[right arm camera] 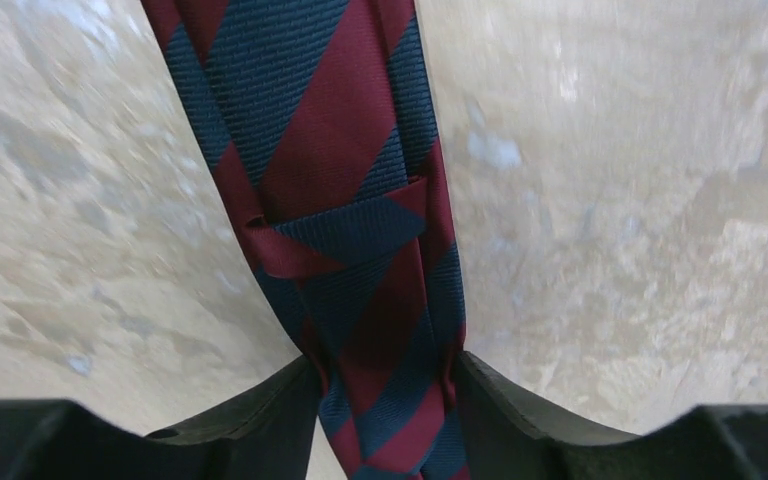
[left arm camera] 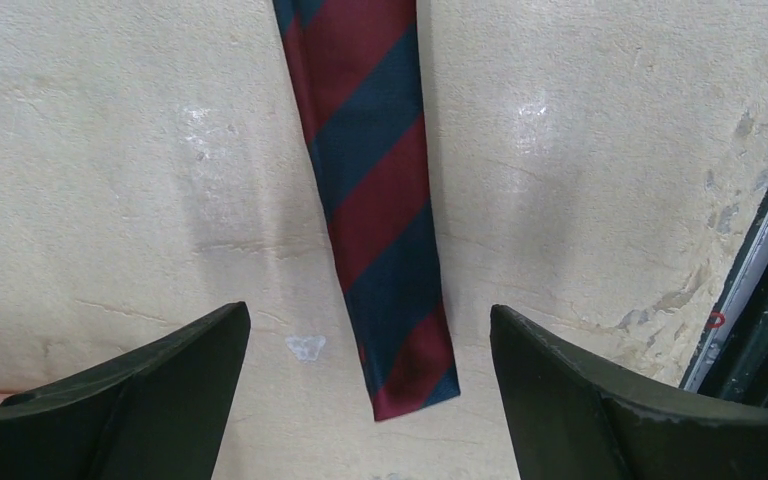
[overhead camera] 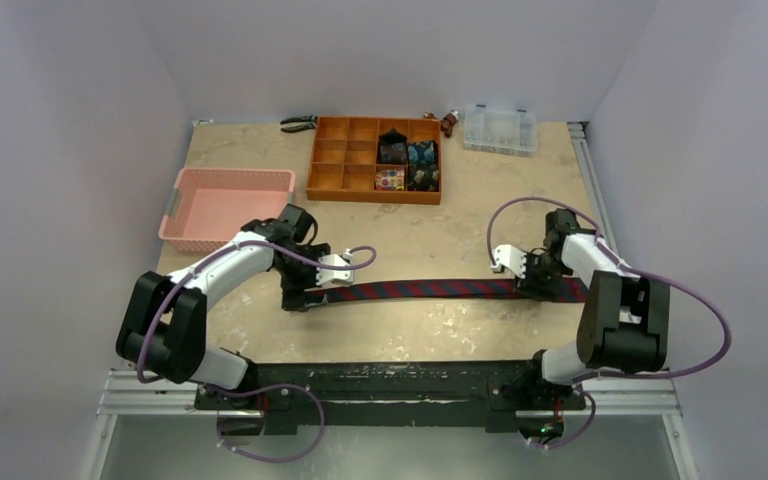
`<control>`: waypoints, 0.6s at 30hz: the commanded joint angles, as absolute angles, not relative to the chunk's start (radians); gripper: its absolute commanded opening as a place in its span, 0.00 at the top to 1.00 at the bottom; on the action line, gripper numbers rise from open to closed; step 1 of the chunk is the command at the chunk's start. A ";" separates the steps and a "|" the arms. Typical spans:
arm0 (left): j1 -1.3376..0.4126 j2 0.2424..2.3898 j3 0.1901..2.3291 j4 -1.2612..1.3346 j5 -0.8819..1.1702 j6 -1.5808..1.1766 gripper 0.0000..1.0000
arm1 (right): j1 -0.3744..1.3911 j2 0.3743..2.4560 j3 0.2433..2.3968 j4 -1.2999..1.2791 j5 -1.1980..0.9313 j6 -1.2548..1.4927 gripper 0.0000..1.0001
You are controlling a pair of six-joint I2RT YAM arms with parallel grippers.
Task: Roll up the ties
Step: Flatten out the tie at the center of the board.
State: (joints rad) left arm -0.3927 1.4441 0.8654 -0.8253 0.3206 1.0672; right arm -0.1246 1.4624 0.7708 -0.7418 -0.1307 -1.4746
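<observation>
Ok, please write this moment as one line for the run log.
striped tie: flat on table | left hand: open over narrow end | right hand: shut on striped tie | rolling: not yet

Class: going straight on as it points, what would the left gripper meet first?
Probably the narrow end of the striped tie, lying on the table between its open fingers; depth unclear.

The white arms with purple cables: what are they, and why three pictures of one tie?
They are two robot arms bolted to a table, each ending in a two-finger gripper. The wide picture looks down from above; the close-ups come from cameras on the wrists. A striped tie lies stretched between the arms. The left gripper stands open astride its narrow end; the right gripper pinches the wider end. Further back: an orange tray holding rolled ties, a pink basket, a clear case.
</observation>
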 commanded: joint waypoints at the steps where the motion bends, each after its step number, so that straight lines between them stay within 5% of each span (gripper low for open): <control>1: -0.397 1.450 0.902 -0.801 0.335 1.086 0.12 | -0.235 1.519 0.792 -0.701 -0.046 -1.624 0.52; 18: -0.397 1.400 0.935 -0.790 0.445 1.051 0.15 | -0.472 1.580 0.927 -0.708 0.033 -1.875 0.47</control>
State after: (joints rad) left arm -0.3939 1.4433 0.9157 -0.8135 0.3733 1.0573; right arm -0.4240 1.5665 0.8635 -0.7219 -0.0216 -1.7821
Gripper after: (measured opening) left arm 0.849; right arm 0.532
